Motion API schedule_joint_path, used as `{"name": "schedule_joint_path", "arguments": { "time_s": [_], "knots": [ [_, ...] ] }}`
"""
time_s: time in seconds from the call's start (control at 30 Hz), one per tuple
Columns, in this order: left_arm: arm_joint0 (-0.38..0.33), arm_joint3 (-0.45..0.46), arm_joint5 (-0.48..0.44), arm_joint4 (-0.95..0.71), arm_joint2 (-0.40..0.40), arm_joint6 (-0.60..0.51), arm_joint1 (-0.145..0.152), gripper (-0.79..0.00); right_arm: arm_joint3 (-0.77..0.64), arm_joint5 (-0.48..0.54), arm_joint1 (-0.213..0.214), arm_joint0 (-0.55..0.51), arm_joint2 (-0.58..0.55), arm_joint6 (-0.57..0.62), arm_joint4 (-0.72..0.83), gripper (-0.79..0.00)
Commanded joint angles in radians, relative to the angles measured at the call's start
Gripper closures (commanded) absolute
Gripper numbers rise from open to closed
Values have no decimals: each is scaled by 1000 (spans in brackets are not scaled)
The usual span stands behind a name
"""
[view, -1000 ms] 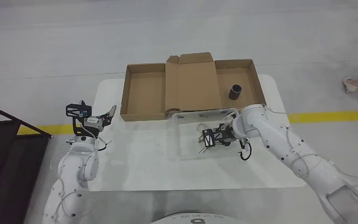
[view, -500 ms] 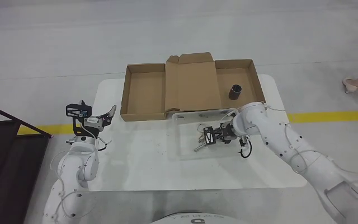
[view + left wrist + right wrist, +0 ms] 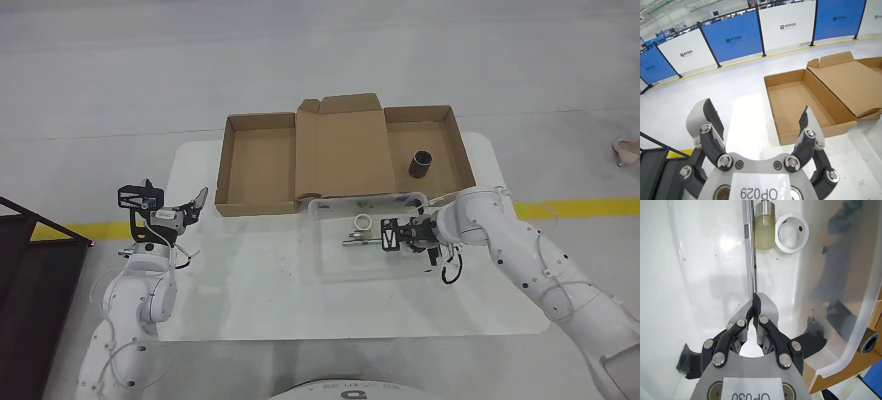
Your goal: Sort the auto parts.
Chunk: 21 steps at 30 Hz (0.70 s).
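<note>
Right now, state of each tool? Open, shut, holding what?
Left tool: open, holding nothing.
Right tool: closed, holding nothing.

I see a thin polished steel rod point(image 3: 750, 256) in the clear plastic bin point(image 3: 853, 347), its end under the right gripper's closed fingertips. A yellowish steel-capped cylinder point(image 3: 764, 236) lies alongside, with a short metal ring point(image 3: 792, 233) just beside it. A dark metal sleeve point(image 3: 421, 163) sits in the cardboard box point(image 3: 258, 165), in its right-hand compartment.
</note>
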<state>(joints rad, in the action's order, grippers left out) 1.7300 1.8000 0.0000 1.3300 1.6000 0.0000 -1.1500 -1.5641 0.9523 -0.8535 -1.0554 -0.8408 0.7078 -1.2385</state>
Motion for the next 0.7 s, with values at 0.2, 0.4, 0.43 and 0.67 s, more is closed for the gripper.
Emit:
{"name": "schedule_joint_path", "arguments": {
  "time_s": [0.2,0.4,0.43,0.67],
  "knots": [
    [0,0,0,0,0,0,0,-785,-82,-9,-1,-19,13,1,-27,-286],
    [0,0,0,0,0,0,0,-785,-62,-27,-23,18,63,19,-25,-237],
    [0,0,0,0,0,0,0,-785,-53,-36,-28,27,72,26,-21,-237],
    [0,0,0,0,0,0,0,-785,4,-68,-65,86,134,68,18,-234]
  ]
}}
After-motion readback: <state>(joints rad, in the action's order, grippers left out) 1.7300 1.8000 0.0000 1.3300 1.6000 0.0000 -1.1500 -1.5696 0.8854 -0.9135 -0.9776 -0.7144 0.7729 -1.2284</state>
